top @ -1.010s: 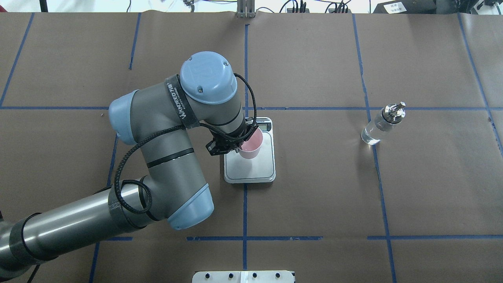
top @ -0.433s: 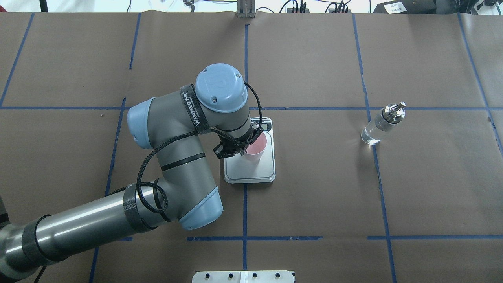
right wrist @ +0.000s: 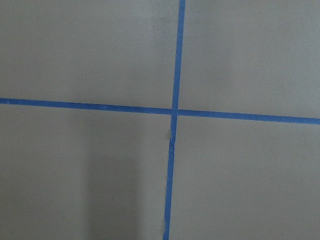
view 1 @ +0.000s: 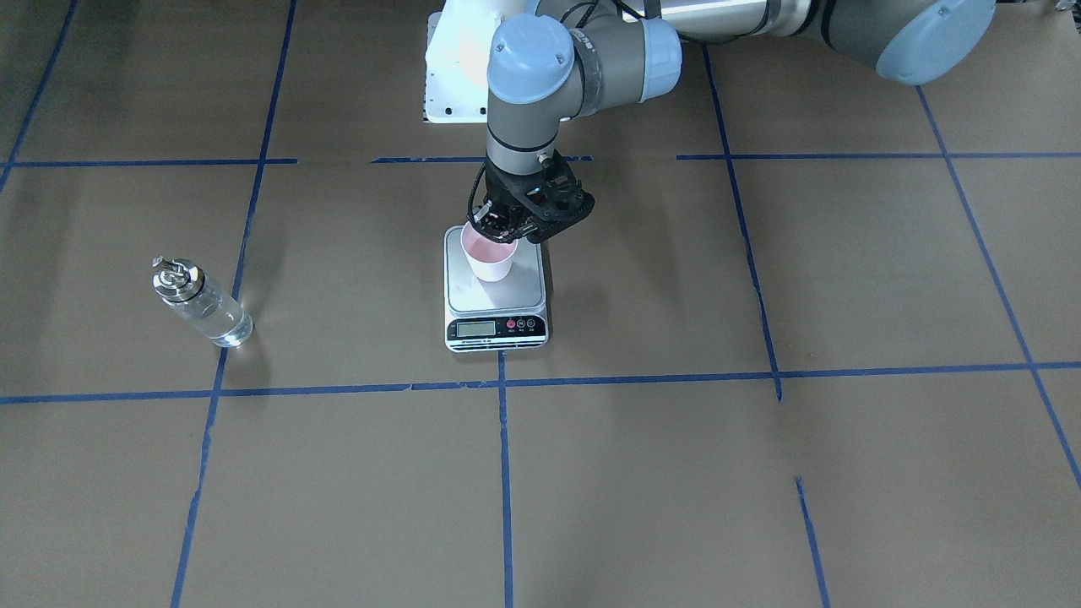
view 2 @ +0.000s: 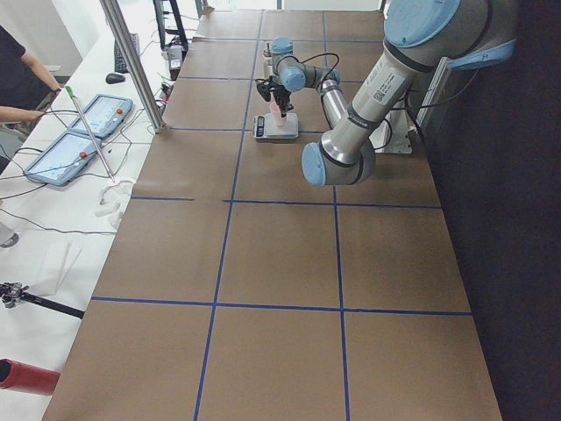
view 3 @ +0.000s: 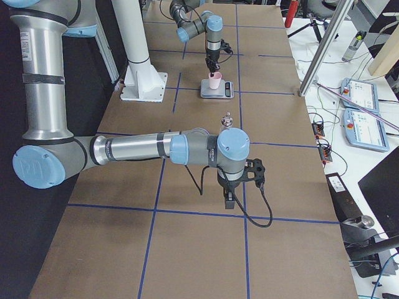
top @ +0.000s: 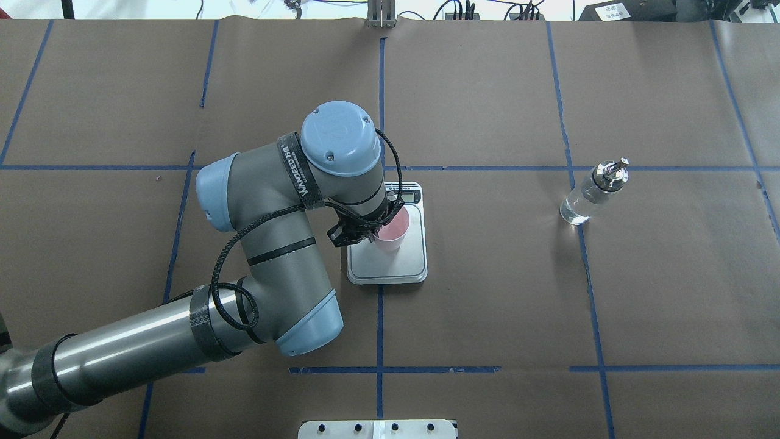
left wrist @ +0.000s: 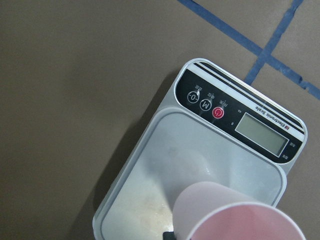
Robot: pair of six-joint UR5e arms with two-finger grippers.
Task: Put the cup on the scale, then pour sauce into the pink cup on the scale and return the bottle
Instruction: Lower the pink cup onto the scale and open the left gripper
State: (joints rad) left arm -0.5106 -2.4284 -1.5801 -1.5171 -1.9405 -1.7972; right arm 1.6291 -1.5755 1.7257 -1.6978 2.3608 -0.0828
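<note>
The pink cup (top: pixel 391 231) stands upright over the steel platform of the scale (top: pixel 390 266), and its base seems to rest on the platform. My left gripper (top: pixel 368 230) reaches down and is shut on the cup's rim. From the front, the cup (view 1: pixel 489 257) sits at the back of the scale (view 1: pixel 517 289), under the left gripper (view 1: pixel 505 230). The left wrist view shows the cup (left wrist: pixel 235 216) close up over the scale (left wrist: pixel 195 165). The clear bottle (top: pixel 588 195) stands alone, far right of the scale. My right gripper (view 3: pixel 229 198) hangs over bare table near the bottle (view 3: pixel 227 121); I cannot tell whether it is open or shut.
Brown paper with a blue tape grid covers the table. The robot's white base plate (top: pixel 378 429) is at the near edge. Cables and a metal post (top: pixel 380 13) line the far edge. A side bench holds tablets (view 2: pixel 70 149), with a person's arm (view 2: pixel 22 114) beside it.
The left arm came down a little. The cup shifted slightly and sank lower over the platform, still in the left gripper. The bottle has not moved.
</note>
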